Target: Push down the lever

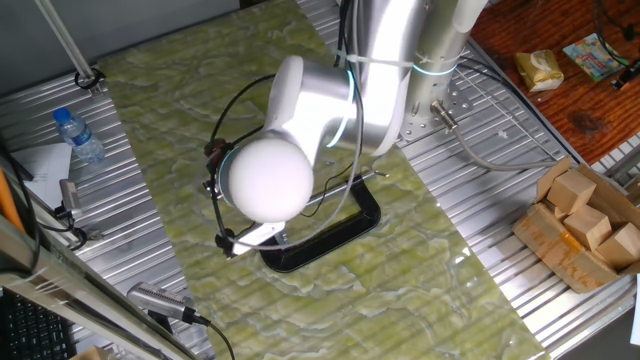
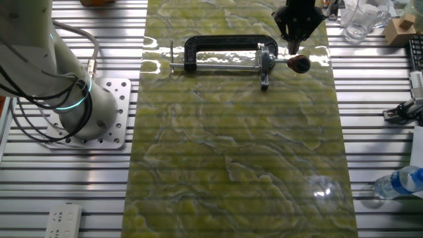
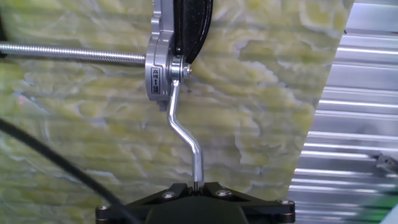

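Pincer (image 2: 293, 45) just above lever (image 3: 184, 134) knob, on clamp (image 2: 221, 44).

Open green mat (image 2: 231, 152) is seen on the robot-base side of the black clamp (image 2: 221, 43) — unobstructed there. Approach to the lever (image 3: 185, 127) is clear of the threaded rod (image 2: 215, 65), which runs away from it. Glassware (image 2: 360, 20) and wooden blocks (image 1: 585, 215) are kept off the mat — well apart.
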